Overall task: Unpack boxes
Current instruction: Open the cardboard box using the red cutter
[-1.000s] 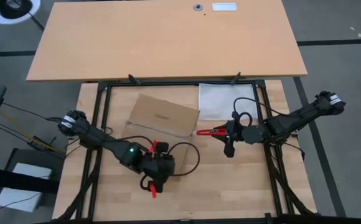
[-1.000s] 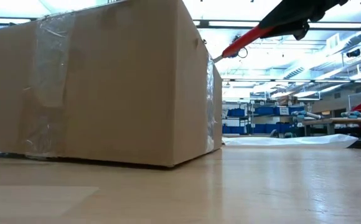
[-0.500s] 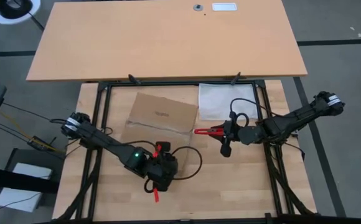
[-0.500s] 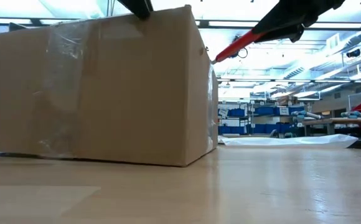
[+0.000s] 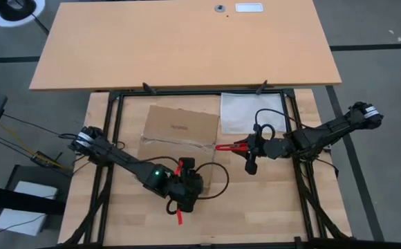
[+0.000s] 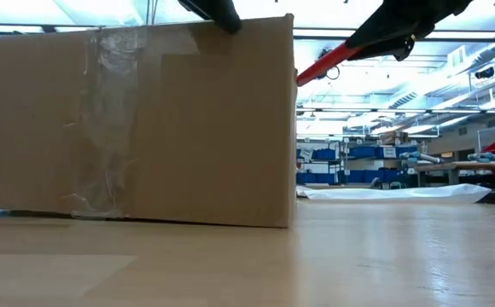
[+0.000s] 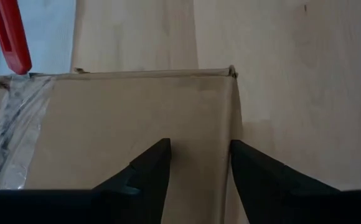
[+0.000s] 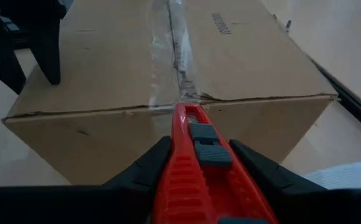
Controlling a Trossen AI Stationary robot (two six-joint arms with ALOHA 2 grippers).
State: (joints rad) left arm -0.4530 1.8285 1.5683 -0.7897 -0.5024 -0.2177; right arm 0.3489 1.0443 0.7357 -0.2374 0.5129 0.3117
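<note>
High view: a brown cardboard carton (image 5: 180,128) sits on the table (image 5: 276,200) between two dark arms, towards the far side.
Carton: flaps closed, a clear tape strip (image 8: 177,53) along the top seam and down its side, a small dark logo (image 5: 180,126) printed on top.
Right gripper (image 8: 196,163): fingers clamped on a red box cutter (image 8: 196,165), its tip at the carton's right top edge.
Left gripper (image 7: 199,158): fingers apart, empty, over the carton's near end.
</note>
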